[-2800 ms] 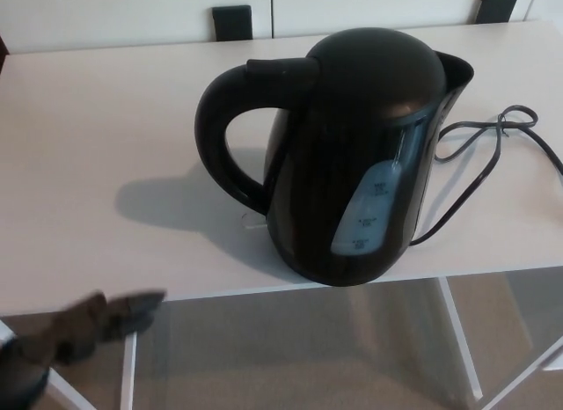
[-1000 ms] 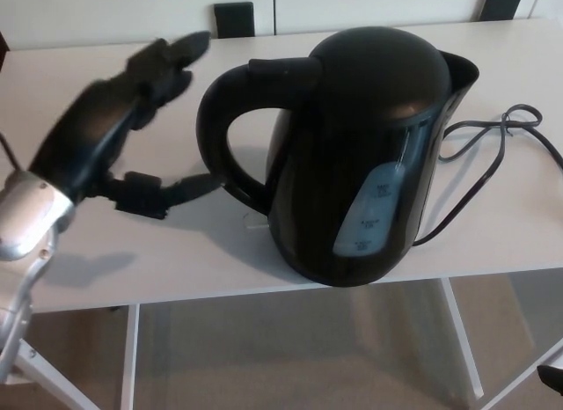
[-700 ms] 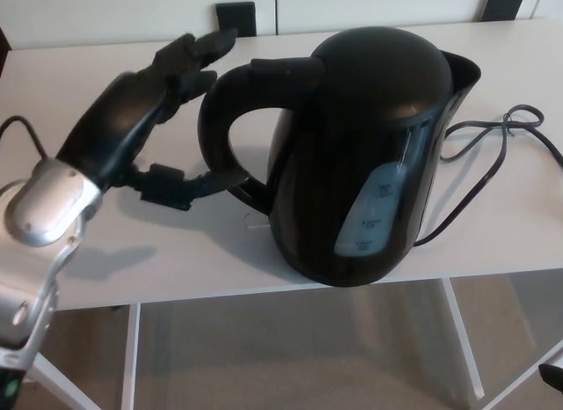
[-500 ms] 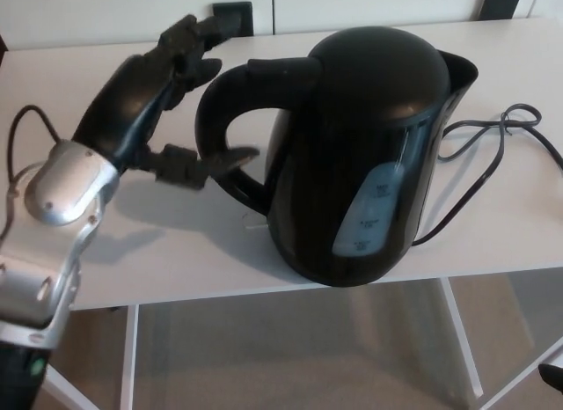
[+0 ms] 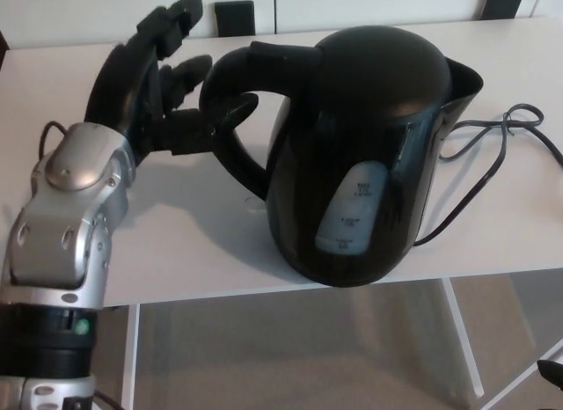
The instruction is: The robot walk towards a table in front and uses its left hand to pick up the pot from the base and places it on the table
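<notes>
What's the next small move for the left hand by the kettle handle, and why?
Probably close the fingers around the handle. The left hand sits open beside the kettle, thumb reaching into the handle's loop and upper fingers spread above it, with nothing gripped yet.

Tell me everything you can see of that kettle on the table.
The kettle is glossy black, seemingly plastic, with a domed lid, a looped handle on the left, a spout on the right and a pale water-level window in front. It stands upright on the white table near its front edge, a dark cord trailing beside it. The left hand has its thumb in the handle loop, fingers spread, not closed.
</notes>
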`<state>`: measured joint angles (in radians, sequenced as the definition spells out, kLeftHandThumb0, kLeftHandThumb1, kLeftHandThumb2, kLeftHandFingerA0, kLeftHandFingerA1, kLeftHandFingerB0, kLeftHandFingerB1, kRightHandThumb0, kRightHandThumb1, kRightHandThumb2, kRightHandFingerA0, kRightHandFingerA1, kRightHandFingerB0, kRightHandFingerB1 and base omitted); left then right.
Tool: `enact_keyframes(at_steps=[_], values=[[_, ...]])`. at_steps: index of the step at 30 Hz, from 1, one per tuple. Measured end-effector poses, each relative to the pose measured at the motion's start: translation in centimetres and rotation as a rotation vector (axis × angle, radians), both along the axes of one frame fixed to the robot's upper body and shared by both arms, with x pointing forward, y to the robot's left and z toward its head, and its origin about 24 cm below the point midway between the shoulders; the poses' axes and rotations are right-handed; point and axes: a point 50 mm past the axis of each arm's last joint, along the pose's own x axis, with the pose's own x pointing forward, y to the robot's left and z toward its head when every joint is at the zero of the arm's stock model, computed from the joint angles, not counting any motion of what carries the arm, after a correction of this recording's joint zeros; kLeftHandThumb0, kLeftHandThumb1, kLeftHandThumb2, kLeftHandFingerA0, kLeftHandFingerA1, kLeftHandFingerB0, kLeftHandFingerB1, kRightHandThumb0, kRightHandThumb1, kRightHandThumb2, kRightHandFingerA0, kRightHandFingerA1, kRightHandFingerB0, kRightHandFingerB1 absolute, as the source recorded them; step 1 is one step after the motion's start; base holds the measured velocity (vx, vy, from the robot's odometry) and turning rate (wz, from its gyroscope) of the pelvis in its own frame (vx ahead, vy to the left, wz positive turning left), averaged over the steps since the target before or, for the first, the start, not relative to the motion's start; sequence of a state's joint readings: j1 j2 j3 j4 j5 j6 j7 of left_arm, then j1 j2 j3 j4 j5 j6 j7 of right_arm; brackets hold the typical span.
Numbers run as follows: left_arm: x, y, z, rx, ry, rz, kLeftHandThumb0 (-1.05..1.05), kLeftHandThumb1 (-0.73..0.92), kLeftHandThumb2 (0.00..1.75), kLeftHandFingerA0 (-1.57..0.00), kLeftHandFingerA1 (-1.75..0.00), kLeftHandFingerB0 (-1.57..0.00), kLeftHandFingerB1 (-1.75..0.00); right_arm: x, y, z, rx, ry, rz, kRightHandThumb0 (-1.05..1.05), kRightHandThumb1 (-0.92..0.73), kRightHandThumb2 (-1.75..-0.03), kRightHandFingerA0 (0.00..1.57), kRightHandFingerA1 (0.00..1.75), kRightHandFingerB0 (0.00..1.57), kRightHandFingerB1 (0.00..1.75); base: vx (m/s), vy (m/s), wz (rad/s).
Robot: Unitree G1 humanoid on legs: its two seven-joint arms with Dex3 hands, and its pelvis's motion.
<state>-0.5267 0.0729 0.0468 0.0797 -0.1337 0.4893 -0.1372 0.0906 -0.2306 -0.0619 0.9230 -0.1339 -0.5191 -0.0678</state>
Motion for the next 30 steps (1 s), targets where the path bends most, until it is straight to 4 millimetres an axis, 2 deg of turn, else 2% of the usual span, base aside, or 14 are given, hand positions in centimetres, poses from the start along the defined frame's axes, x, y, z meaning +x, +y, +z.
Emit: enact_keyframes(at_steps=[4,5,6,9,10,15,16,17,18,24,25,26,27,30], values=[[0.0,-0.2,-0.4,-0.017,0.026,-0.001,-0.24,0.46,0.56,-0.13,-0.35,-0.07,-0.22,0.1,0.0,0.1,-0.002,-0.006,0.001,-0.4,-0.47,-0.7,0.54,0.51,0.31,0.44,0.0,0.0,0.0],[0.0,-0.3,-0.4,-0.019,0.029,-0.003,-0.28,0.44,0.6,-0.11,-0.37,-0.1,-0.19,0.2,0.0,0.1,-0.002,-0.008,0.001,-0.41,-0.47,-0.71,0.54,0.52,0.31,0.44,0.0,0.0,0.0],[0.0,-0.4,-0.5,-0.022,0.035,-0.007,-0.17,0.44,0.9,-0.02,-0.49,0.0,-0.48,0.2,0.0,0.1,-0.003,-0.009,0.001,-0.41,-0.47,-0.71,0.54,0.52,0.31,0.44,0.0,0.0,0.0],[-0.2,-0.9,-0.8,-0.029,0.055,-0.018,-0.15,0.45,0.91,-0.02,-0.49,0.0,-0.48,0.3,0.0,0.2,-0.004,-0.011,0.001,-0.4,-0.46,-0.71,0.54,0.52,0.31,0.44,0.0,0.0,0.0],[-0.2,-1.0,-0.9,-0.029,0.058,-0.019,-0.23,0.45,0.57,-0.16,-0.35,-0.12,-0.29,0.3,0.0,0.2,-0.005,-0.012,0.001,-0.31,-0.56,-0.57,0.58,0.43,0.35,0.35,0.0,0.0,0.0],[-0.4,-1.7,-1.3,-0.023,0.081,-0.037,-0.29,0.46,0.58,-0.14,-0.34,-0.12,-0.29,0.4,0.0,0.2,-0.007,-0.017,-0.002,-0.33,-0.56,-0.57,0.59,0.42,0.36,0.35,0.0,0.0,0.0],[-0.5,-1.8,-1.4,-0.02,0.084,-0.043,-0.21,0.35,0.87,-0.07,-0.51,-0.06,-0.5,0.5,0.0,0.3,-0.008,-0.019,-0.003,-0.32,-0.55,-0.57,0.58,0.42,0.36,0.36,0.0,0.0,0.0],[-0.5,-2.0,-1.4,-0.016,0.085,-0.049,-0.21,0.35,0.87,-0.07,-0.51,-0.06,-0.5,0.5,0.0,0.3,-0.008,-0.021,-0.003,-0.32,-0.55,-0.57,0.58,0.42,0.36,0.36,0.0,0.0,0.0],[-0.5,-2.2,-1.5,-0.009,0.087,-0.056,-0.44,0.4,0.62,-0.2,-0.39,-0.11,-0.32,0.5,0.0,0.3,-0.008,-0.022,-0.004,-0.31,-0.56,-0.57,0.58,0.43,0.36,0.36,0.0,0.0,0.0],[-0.5,-3.5,-1.8,0.074,0.079,-0.06,-0.43,0.46,0.66,-0.35,-0.43,-0.18,-0.35,0.7,-0.1,0.4,-0.006,-0.029,-0.009,-0.32,-0.56,-0.57,0.58,0.42,0.38,0.36,0.0,0.0,0.0],[-0.5,-3.7,-1.8,0.094,0.075,-0.051,-0.37,0.6,0.61,-0.53,-0.44,-0.17,-0.29,0.7,-0.1,0.4,-0.006,-0.03,-0.008,-0.31,-0.57,-0.57,0.59,0.42,0.39,0.36,0.0,0.0,0.0],[-0.4,-3.9,-1.8,0.115,0.07,-0.038,-0.37,0.6,0.61,-0.53,-0.44,-0.17,-0.29,0.8,-0.1,0.4,-0.006,-0.031,-0.008,-0.31,-0.57,-0.57,0.59,0.42,0.39,0.36,0.0,0.0,0.0],[-0.3,-4.1,-1.9,0.145,0.064,-0.023,-0.26,0.77,0.64,-0.92,-0.57,-0.23,-0.29,0.8,0.0,0.5,-0.006,-0.034,-0.006,-0.39,-0.47,-0.71,0.55,0.52,0.36,0.45,0.0,0.0,0.0],[0.0,-4.4,-2.1,0.203,0.049,0.009,-0.27,0.87,0.68,-0.99,-0.57,-0.33,-0.32,0.8,0.0,0.5,-0.006,-0.035,-0.005,-0.4,-0.47,-0.72,0.56,0.52,0.36,0.46,0.0,0.0,0.0]])
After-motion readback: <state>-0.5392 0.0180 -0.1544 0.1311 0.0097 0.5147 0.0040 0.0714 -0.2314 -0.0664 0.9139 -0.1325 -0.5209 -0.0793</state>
